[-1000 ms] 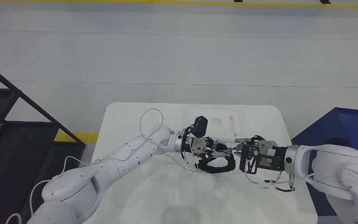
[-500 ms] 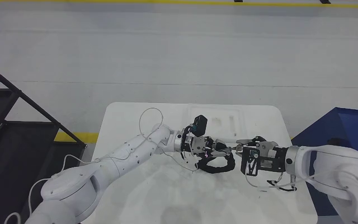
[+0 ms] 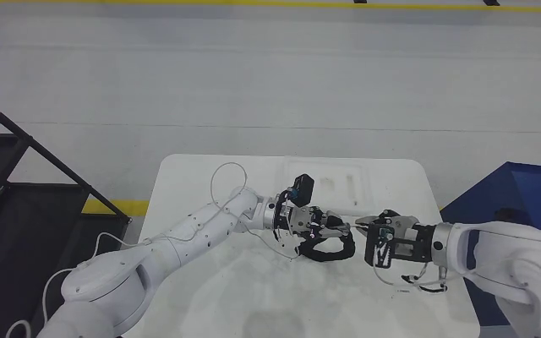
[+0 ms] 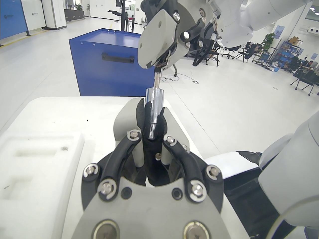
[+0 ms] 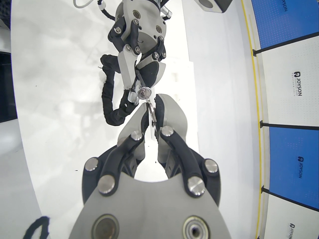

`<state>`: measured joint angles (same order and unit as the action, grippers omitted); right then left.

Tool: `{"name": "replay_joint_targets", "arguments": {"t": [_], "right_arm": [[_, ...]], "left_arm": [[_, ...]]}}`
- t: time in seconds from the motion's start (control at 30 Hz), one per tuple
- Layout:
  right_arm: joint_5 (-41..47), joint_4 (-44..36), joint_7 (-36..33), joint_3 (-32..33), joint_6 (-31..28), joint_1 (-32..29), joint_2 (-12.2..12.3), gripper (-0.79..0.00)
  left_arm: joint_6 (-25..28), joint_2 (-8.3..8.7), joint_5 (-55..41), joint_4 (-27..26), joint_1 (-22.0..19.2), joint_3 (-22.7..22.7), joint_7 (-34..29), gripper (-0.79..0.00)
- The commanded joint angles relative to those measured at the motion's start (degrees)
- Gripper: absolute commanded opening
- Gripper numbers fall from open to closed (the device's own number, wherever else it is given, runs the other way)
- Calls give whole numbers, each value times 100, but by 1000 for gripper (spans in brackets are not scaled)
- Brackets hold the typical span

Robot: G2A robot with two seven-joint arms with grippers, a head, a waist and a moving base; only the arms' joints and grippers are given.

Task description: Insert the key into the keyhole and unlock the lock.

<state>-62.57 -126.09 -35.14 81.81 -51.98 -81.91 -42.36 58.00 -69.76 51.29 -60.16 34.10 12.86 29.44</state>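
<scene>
My left gripper (image 3: 326,226) is shut on a cable lock, its chrome cylinder (image 4: 154,110) sticking out between the fingers. The lock's black cable (image 3: 325,250) loops below it over the white table (image 3: 211,296). My right gripper (image 3: 363,226) faces the left one tip to tip and is shut on the flat metal key (image 5: 151,114). The key's shaft (image 4: 157,80) sits in the keyhole at the cylinder's end face (image 5: 144,92). In the right wrist view, my right gripper (image 5: 151,105) holds the key edge-on, and the left gripper (image 5: 139,75) sits just beyond the cylinder.
A white foam tray (image 3: 338,179) with cut-out pockets lies on the table's far side, behind both grippers. A blue cabinet (image 3: 507,194) stands off the table's right edge. A black frame (image 3: 34,194) stands to the left.
The right gripper has closed from partly open to shut on the key in the keyhole. The left gripper and lock have held their place.
</scene>
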Motion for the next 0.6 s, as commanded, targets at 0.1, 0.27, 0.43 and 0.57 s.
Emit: {"name": "replay_joint_targets", "arguments": {"t": [0.1,0.27,0.43,0.57], "right_arm": [[716,51,-257,-13,230,12,6,-785],[1807,129,-707,-93,526,116,20,-785],[2750,181,-1502,-240,1109,316,44,-785],[3217,128,-1942,-266,1737,539,47,-785]], "left_arm": [[0,0,15,-1,-1,4,4,-785],[0,1,108,-2,3,29,60,-785],[0,9,227,-29,26,76,170,-785],[0,24,360,-58,56,148,260,-785]]}}
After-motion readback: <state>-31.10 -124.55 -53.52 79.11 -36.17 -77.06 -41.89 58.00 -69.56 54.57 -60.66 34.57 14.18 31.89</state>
